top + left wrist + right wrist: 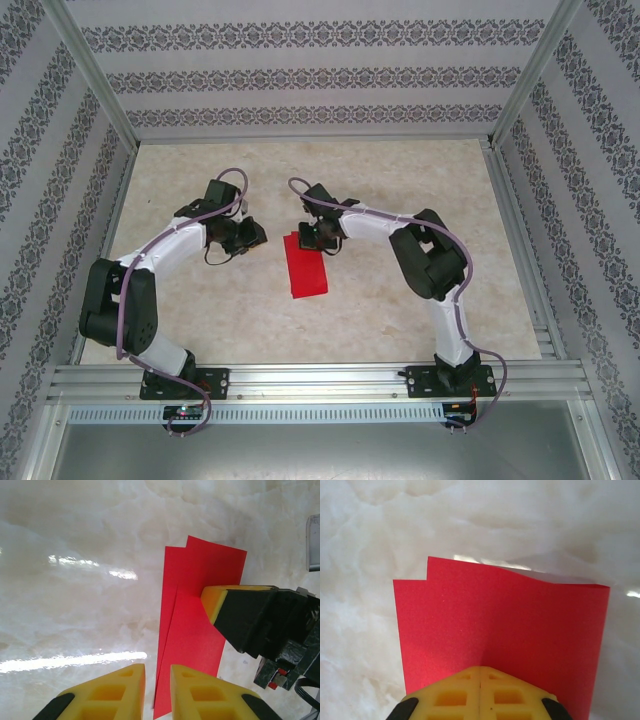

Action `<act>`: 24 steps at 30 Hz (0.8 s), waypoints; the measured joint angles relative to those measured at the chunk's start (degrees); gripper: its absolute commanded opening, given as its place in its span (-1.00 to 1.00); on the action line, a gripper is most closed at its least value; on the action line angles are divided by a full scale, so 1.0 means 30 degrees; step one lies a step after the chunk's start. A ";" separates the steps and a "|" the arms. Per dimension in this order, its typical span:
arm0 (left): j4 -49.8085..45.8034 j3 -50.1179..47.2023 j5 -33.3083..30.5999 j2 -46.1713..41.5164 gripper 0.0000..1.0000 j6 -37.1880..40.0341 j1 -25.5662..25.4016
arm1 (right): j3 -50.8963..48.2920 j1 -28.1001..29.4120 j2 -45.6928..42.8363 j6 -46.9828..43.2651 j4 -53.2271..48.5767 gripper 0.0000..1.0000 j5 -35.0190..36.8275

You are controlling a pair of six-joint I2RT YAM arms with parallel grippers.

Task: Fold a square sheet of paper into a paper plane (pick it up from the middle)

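Observation:
The square sheet of paper (306, 266) lies on the table folded into a narrow red rectangle, its two layers slightly offset at one end (500, 620). My right gripper (480, 671) is shut, and its joined tips press down on the paper's far end (305, 239). My left gripper (157, 682) hovers well above the table by the paper's left long edge (256, 237). Its fingers are a narrow gap apart with nothing between them. In the left wrist view the paper (195, 625) runs away from the gap, with the right gripper's yellow tip (214, 602) resting on it.
The marble-patterned tabletop (400, 320) is bounded by aluminium rails (300, 380) at the near edge and patterned walls (300, 80) on three sides. Both arms reach in from the near corners and bend toward the middle.

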 measured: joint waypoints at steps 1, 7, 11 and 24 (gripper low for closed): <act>0.0007 0.0000 0.0073 0.0000 -0.58 0.0000 -0.0160 | -0.0321 -0.0080 -0.0240 0.0102 0.0000 -0.91 0.0117; 0.0590 -0.0007 0.0656 0.0291 -0.57 -0.0051 -0.1785 | -0.3016 -0.0299 -0.2397 0.1056 -0.0015 -0.90 0.1158; 0.1188 -0.0007 0.0954 0.1027 -0.58 -0.0153 -0.3060 | -0.4758 -0.0335 -0.4685 0.2040 -0.0073 -0.85 0.2273; 0.2266 -0.0007 0.1209 0.1690 -0.59 -0.1027 -0.5085 | -0.4728 -0.2594 -0.5581 0.0007 0.0219 -0.27 0.1829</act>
